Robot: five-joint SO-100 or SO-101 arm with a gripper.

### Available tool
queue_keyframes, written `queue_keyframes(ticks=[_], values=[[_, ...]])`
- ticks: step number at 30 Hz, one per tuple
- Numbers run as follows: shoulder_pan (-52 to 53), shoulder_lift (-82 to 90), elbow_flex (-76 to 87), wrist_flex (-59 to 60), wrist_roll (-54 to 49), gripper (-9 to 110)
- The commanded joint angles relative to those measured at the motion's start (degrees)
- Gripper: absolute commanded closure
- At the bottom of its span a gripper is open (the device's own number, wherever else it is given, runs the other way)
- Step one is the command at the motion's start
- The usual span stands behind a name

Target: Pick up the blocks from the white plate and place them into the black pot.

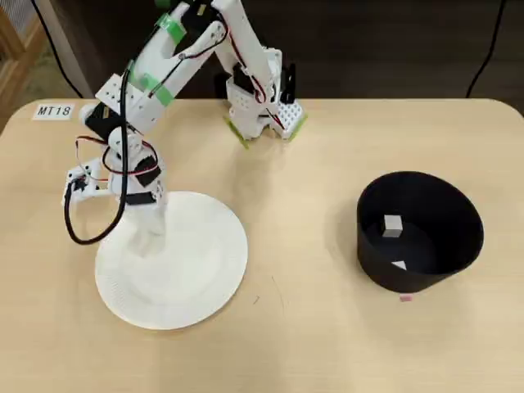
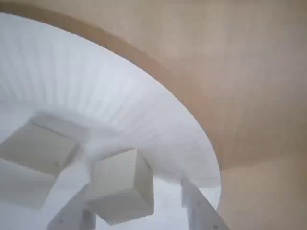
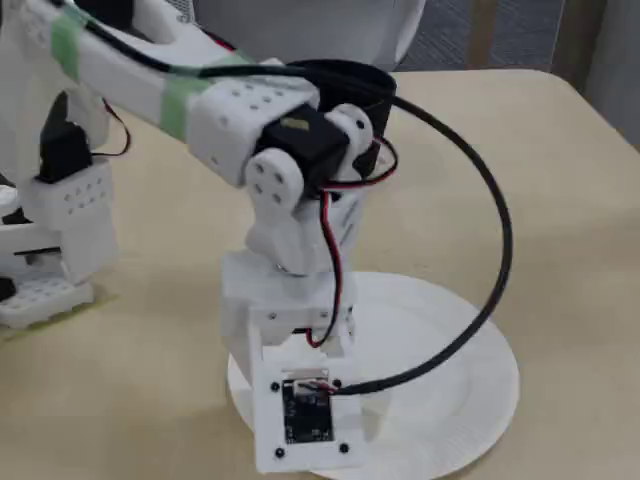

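The white plate [image 1: 196, 270] lies at the left of the table in the overhead view. My gripper [image 1: 147, 237] is down on its left part. In the wrist view the gripper [image 2: 136, 179] is open, with one off-white block [image 2: 122, 184] between the fingers [image 2: 199, 211] and a gap on the block's right side. A second block [image 2: 33, 148] lies on the plate [image 2: 120, 96] just to the left. The black pot [image 1: 426, 246] stands at the right and holds two blocks [image 1: 393, 225]. In the fixed view the wrist hides the gripper and the blocks; the plate [image 3: 450, 400] and the pot [image 3: 350, 75] show.
The arm's base [image 1: 262, 106] stands at the back middle of the wooden table. A label reading MT18 [image 1: 54, 110] is stuck at the back left. A small pink speck [image 1: 405, 297] lies in front of the pot.
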Motion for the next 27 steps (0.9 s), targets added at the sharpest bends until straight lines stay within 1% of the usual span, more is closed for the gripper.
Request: queue_keyframes(ticks=[1,5,11,15,17,19,23,27], values=[[-0.35,0.18,-3.52,-0.09,-0.53,75],[0.0,-0.35,-5.01,-0.09,-0.35,71],[0.53,-2.46,-6.15,0.18,-0.97,74],[0.53,-3.96,-7.82,0.26,-1.23,79],[0.44,-4.31,-8.79,0.26,-1.05,84],[0.09,-4.48,-9.58,0.35,-0.7,89],[-0.53,-4.57,-10.63,0.53,1.32,104],[-1.14,-4.13,-10.63,1.14,1.32,104]])
